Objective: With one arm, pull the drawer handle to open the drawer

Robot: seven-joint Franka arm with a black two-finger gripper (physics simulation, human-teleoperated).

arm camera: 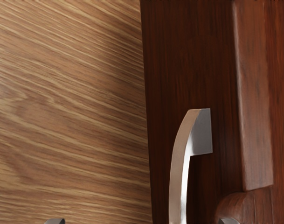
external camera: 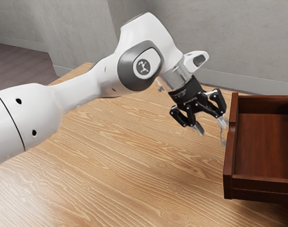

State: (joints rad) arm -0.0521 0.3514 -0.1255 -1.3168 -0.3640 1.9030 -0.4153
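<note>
The white arm [external camera: 87,90] enters from the exterior view's left edge and rises toward the upper middle of the frame, where its wrist bends down to the exterior view's right. Beneath it the light wooden table [external camera: 110,165] covers the lower left and centre, and a grey wall [external camera: 238,33] runs along the top.

Right of centre, the black gripper [external camera: 211,124] hangs just above the table. Its fingers are spread wide, clamping nothing. The one toward the exterior view's right sits just beside the metal drawer handle [external camera: 222,133], and I cannot tell whether it touches.

The handle is a slim curved bar on the front panel of the dark reddish drawer [external camera: 262,146]. The drawer fills the right edge of the frame, and its hollow inside shows from above.

In the wrist view, the handle stands out from the dark drawer front [arm camera: 179,56], with the table's pale grain beside it. Two grey fingertips [arm camera: 54,221] show well apart. One is over the table and the other over the dark wood, with the handle between them and touching neither.
</note>
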